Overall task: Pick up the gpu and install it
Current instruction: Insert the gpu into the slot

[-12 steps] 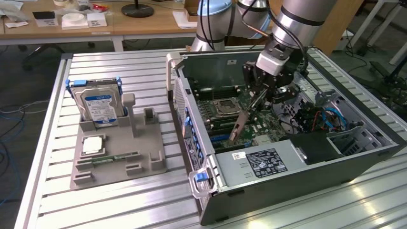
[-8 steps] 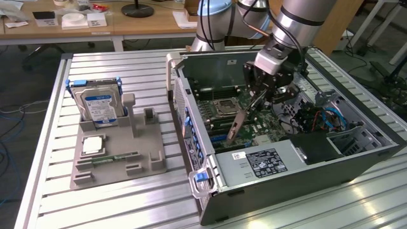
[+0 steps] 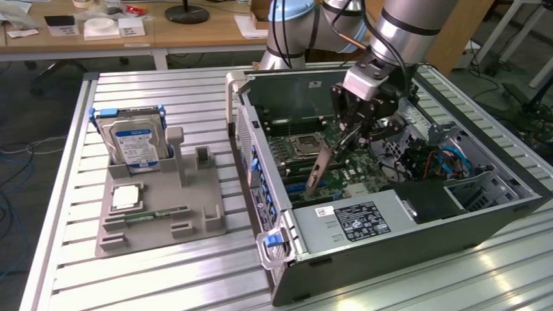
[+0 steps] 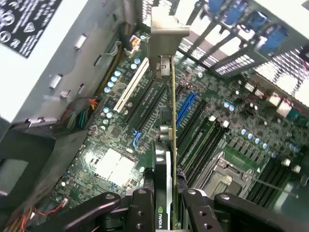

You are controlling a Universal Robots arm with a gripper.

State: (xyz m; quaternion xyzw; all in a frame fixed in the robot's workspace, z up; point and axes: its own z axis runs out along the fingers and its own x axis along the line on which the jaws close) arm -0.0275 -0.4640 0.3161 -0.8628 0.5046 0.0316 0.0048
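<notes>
My tool (image 3: 353, 129) is pinching the gpu (image 3: 326, 163) on edge, tilted, inside the open case (image 3: 406, 240), over the motherboard (image 4: 116, 159); bracket (image 4: 161, 43) at far end.

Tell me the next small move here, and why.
Probably ease the gpu sideways a little to line it up with its slot. The gripper is shut on it, holding it edge-on inside the case over the motherboard slots, with its bracket toward the case's rear. It looks not yet seated, and which slot it lines up with is hard to tell, so lining it up before lowering seems safest.
</notes>
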